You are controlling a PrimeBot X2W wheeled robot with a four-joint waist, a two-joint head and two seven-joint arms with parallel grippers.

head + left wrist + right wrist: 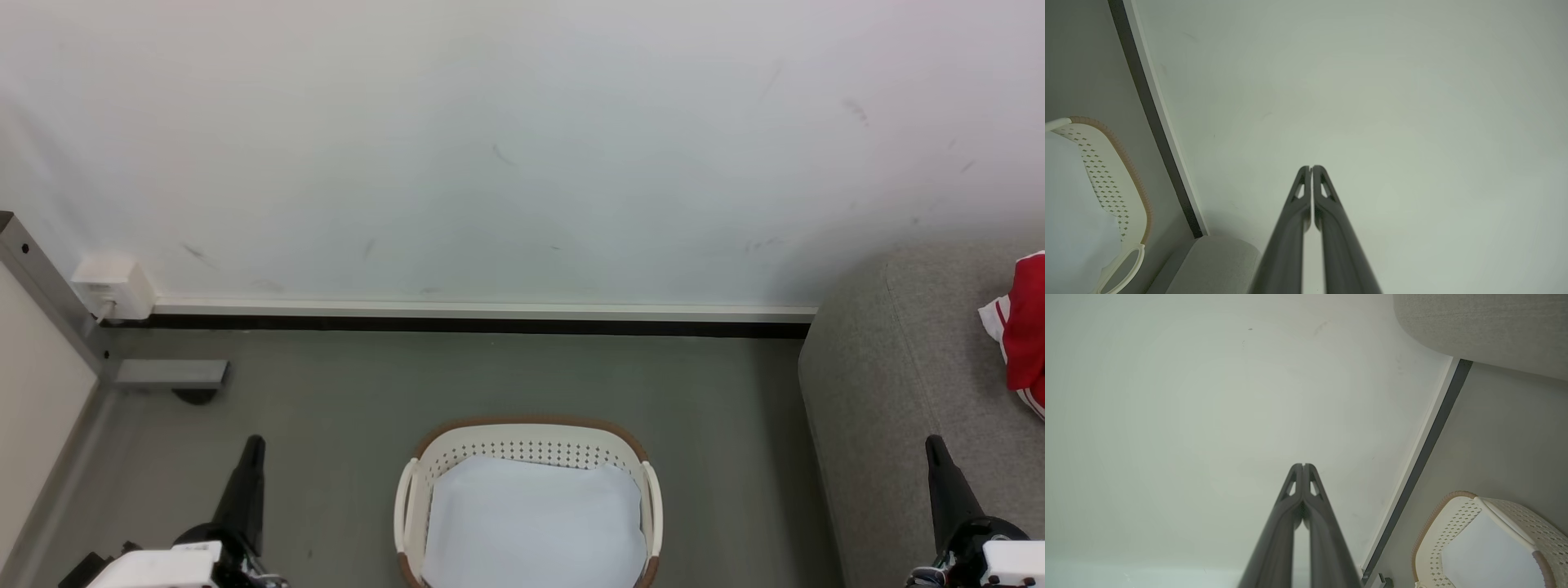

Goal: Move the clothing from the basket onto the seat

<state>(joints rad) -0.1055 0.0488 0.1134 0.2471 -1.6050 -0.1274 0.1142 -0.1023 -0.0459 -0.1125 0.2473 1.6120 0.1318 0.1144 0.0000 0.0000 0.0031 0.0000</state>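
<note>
basket (529, 447): perforated plastic, smooth
seat (898, 359): woven cloth, matt
clothing (1027, 327): soft cloth
fingers (1290, 228): matt plastic

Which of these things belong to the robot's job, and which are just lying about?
Part of the job:
red clothing, lying on the grey seat
basket
left gripper and right gripper, both shut and empty

Just lying about:
white sheet inside the basket
white wall box
grey metal foot
</note>
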